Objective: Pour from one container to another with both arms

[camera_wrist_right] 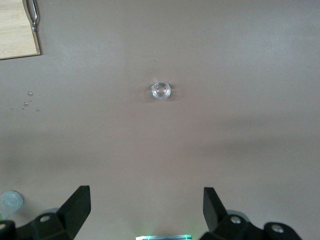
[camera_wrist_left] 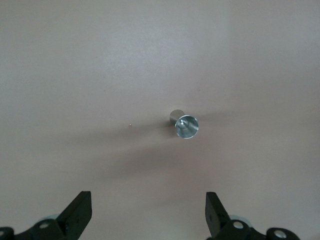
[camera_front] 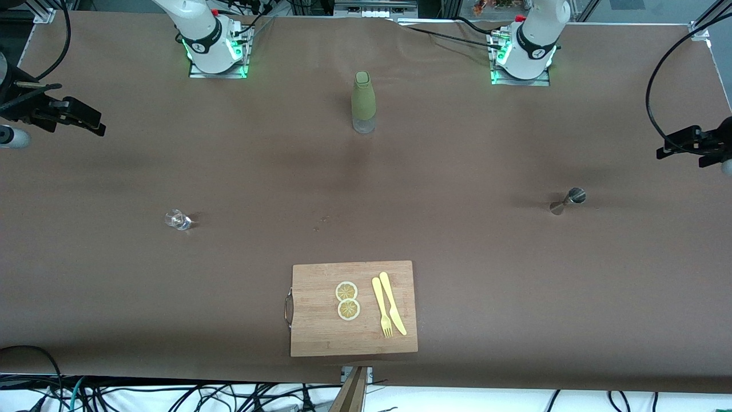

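Note:
A small metal jigger [camera_front: 568,201] stands on the brown table toward the left arm's end. In the left wrist view the jigger [camera_wrist_left: 186,125] lies well below my left gripper [camera_wrist_left: 148,212], which is open with nothing between its fingers. A small clear glass [camera_front: 178,220] stands toward the right arm's end. The right wrist view has the glass [camera_wrist_right: 161,90] well below my right gripper [camera_wrist_right: 145,207], also open and holding nothing. Both grippers hang high over the table, and in the front view both they and the arms' bases show. An olive-green bottle [camera_front: 363,103] with a clear bottom stands upright between the bases.
A wooden cutting board [camera_front: 320,332] near the table's front edge carries two lemon slices [camera_front: 347,300], a yellow fork [camera_front: 382,309] and a yellow knife [camera_front: 393,303]. Its corner [camera_wrist_right: 17,30] shows in the right wrist view, beside a few droplets [camera_wrist_right: 27,102]. My black grippers hang over both table ends.

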{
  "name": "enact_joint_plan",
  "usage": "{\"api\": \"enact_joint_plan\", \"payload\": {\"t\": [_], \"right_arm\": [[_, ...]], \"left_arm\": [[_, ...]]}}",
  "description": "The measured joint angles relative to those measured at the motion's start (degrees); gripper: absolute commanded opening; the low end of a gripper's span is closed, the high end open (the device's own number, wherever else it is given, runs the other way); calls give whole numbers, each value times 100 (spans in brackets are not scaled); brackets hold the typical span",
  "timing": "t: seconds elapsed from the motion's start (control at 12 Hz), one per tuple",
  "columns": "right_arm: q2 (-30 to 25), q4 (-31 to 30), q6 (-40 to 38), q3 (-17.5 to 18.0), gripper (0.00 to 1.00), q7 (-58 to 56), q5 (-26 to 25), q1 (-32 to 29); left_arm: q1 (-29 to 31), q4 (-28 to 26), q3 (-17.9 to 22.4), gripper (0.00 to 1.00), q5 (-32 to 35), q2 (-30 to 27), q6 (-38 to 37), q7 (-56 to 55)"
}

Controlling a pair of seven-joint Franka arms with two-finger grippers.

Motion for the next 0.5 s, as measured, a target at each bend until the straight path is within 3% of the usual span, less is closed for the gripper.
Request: {"api": "enact_joint_plan", "payload": {"t": [0.5], "right_arm": [[0, 0, 0, -1, 100, 0, 0, 0]], "left_arm": [[527, 296, 1, 100, -400, 159, 55, 1841]]}}
